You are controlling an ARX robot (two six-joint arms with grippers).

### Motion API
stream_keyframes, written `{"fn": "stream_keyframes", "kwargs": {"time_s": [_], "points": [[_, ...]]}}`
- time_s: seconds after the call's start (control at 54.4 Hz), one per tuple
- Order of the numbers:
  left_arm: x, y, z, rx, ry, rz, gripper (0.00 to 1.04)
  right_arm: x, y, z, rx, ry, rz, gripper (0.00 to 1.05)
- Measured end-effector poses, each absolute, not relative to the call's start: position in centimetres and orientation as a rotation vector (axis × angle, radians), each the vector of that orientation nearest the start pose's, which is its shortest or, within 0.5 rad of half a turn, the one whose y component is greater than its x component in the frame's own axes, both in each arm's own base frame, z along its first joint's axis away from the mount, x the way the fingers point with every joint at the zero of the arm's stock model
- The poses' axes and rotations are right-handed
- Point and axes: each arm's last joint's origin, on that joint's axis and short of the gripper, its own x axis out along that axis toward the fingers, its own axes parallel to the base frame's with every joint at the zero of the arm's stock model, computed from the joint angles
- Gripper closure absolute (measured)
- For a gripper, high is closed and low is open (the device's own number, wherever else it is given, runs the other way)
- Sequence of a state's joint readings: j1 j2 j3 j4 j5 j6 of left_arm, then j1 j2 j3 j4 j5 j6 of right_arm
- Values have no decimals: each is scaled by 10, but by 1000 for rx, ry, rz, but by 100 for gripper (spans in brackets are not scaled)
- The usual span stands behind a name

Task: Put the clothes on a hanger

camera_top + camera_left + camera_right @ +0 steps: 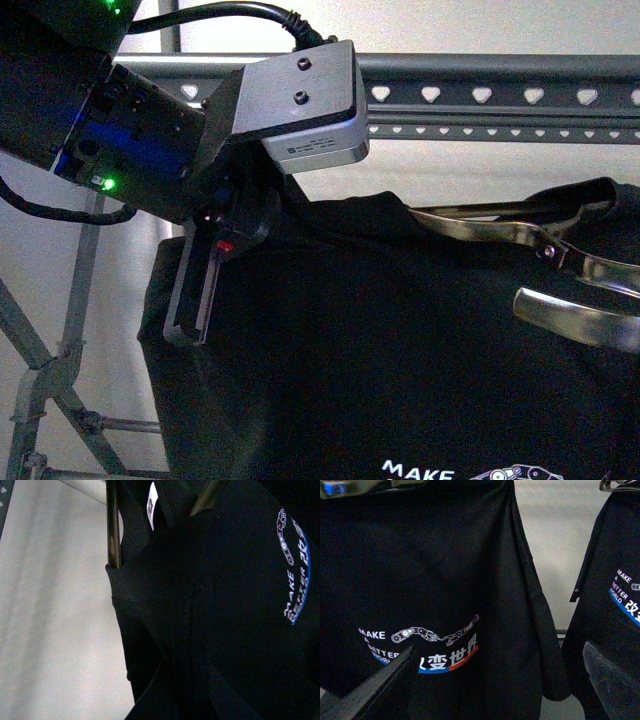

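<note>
because the t-shirt (400, 360), filling the lower frame beneath the rack (480, 68), looks soft, light and limp, we would take its collar (165, 510); left gripper (152, 540) shows jaws closed together and right gripper (500, 650) shows jaws apart.

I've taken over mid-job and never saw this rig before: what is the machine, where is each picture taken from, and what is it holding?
It is a robot with two arms, each ending in a two-fingered gripper. The front picture is taken from the robot's body: the big block is its left arm, whose left gripper reaches down at the shoulder of a black T-shirt. Behind runs the grey rack rail with heart-shaped holes. The other pictures come from cameras on the wrists. The left wrist one looks closely at the shirt's collar and label; whether that gripper pinches cloth I cannot tell. The right wrist one shows the printed front past the right gripper, open and holding nothing. A second black shirt hangs beside it.
</note>
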State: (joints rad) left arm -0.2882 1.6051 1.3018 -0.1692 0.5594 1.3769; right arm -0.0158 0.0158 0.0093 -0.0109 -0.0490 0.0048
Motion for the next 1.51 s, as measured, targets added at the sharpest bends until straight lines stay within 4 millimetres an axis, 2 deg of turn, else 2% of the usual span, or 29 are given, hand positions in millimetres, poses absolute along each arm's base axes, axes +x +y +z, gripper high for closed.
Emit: {"fn": "stream_keyframes", "kwargs": {"time_s": [0.074,0.166,0.239,0.331,0.441,0.625,0.791,0.956,1.011,1.195,1.361,1.471,1.508], "points": [[344,-117,309,1204,-162,-1007,101,109,-9,177,-2,79,268,7],[343,-119,309,1207,-168,-1013,101,129,-26,203,-91,38,333,7],[343,-119,309,1209,-170,-1014,101,157,-37,228,-246,-8,384,7],[344,-117,309,1211,-165,-1006,101,192,-45,244,-408,-8,418,7],[345,-116,309,1212,-162,-1003,101,245,-47,251,-763,-19,489,7],[344,-118,309,1212,-167,-1010,101,285,-39,259,-1125,-88,574,7],[344,-117,309,1212,-166,-1008,101,316,-32,270,-1226,-102,571,7],[344,-117,309,1211,-166,-1008,101,348,-29,278,-1236,-74,542,7],[344,-117,309,1212,-165,-1008,101,362,-29,276,-1228,-43,529,15],[344,-117,309,1213,-165,-1007,101,391,-28,269,-1192,-5,494,43],[345,-117,309,1214,-163,-1004,101,398,-25,267,-1144,-8,482,66],[344,-117,309,1213,-163,-1005,101,394,-24,266,-1123,-4,501,83],[344,-117,309,1213,-164,-1005,96,390,-23,263,-1123,-1,519,86]]}}
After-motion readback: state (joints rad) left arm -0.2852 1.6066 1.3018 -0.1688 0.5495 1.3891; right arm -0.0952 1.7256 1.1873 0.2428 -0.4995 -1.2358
